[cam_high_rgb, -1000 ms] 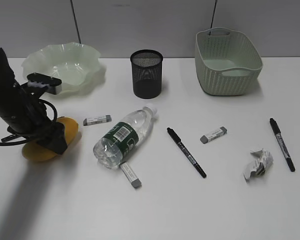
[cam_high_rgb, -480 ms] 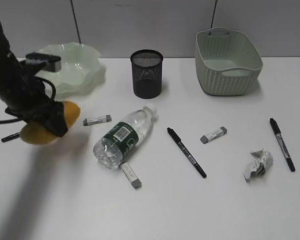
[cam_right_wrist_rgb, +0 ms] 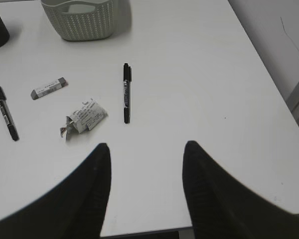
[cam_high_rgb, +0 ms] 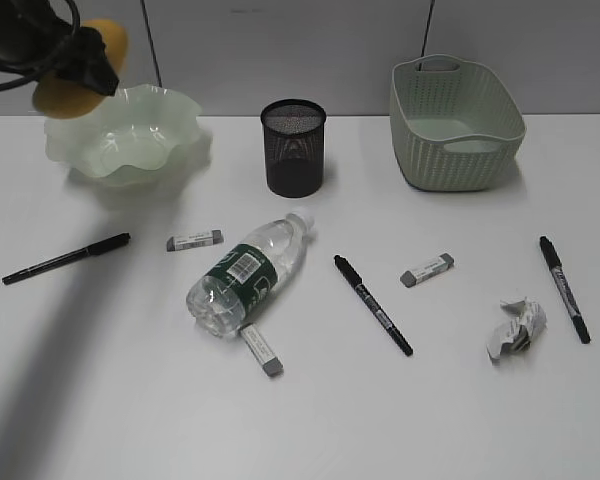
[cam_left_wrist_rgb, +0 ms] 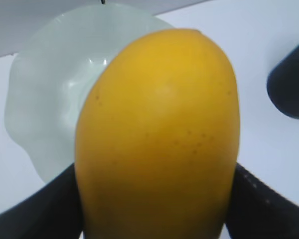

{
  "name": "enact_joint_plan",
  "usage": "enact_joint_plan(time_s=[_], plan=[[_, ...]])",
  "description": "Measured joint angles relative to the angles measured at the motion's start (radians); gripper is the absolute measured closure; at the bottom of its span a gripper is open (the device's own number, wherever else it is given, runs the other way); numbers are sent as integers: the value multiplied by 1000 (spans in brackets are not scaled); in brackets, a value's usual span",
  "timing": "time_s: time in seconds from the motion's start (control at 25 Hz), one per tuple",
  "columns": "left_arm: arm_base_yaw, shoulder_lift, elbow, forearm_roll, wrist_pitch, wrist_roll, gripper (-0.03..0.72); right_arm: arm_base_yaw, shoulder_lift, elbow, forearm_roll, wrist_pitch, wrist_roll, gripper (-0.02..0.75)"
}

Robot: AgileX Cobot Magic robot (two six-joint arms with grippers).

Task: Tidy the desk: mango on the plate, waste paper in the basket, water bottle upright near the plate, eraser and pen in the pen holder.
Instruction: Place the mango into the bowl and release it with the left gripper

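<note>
Mango: mango (cam_high_rgb: 80,75) is clamped in the left gripper (cam_high_rgb: 85,68), lifted clear of the desk (cam_high_rgb: 310,420) over the far-left rim of the plate (cam_high_rgb: 130,135); judged, it hangs there so it can go down into the dish.
Left grip: the dark fingers (cam_left_wrist_rgb: 261,209) flank the fruit on both sides, spread wide to its girth and closed on it.
Right gripper: right gripper (cam_right_wrist_rgb: 144,164) hangs near the desk's right front corner, jaws apart, nothing between them; likely parked until the mango is placed.
Plate: empty, at the far-left corner, the pen holder (cam_high_rgb: 293,146) beside it toward the middle.
Water bottle: water bottle (cam_high_rgb: 248,275) lies on its side mid-desk, cap toward the far edge, not yet stood up.
Waste paper: waste paper (cam_high_rgb: 515,327) sits toward the front right, well apart from the basket (cam_high_rgb: 455,125) at the far edge.
Pens and erasers: three pens (cam_high_rgb: 67,258) and three erasers (cam_high_rgb: 194,240) lie loose on the desk, none in the holder.
Exterior view only: the full layout and the mango's height above the plate.
Left wrist view only: the fruit square between the fingers, the plate directly behind it.
Right wrist view only: the empty jaws, which the exterior view leaves out.
</note>
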Motion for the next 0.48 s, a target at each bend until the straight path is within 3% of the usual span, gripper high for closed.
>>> enact_joint_plan(time_s=[0.48], plan=[[11, 319, -59, -38, -322, -6, 109, 0, 0, 0, 0, 0, 0, 356]])
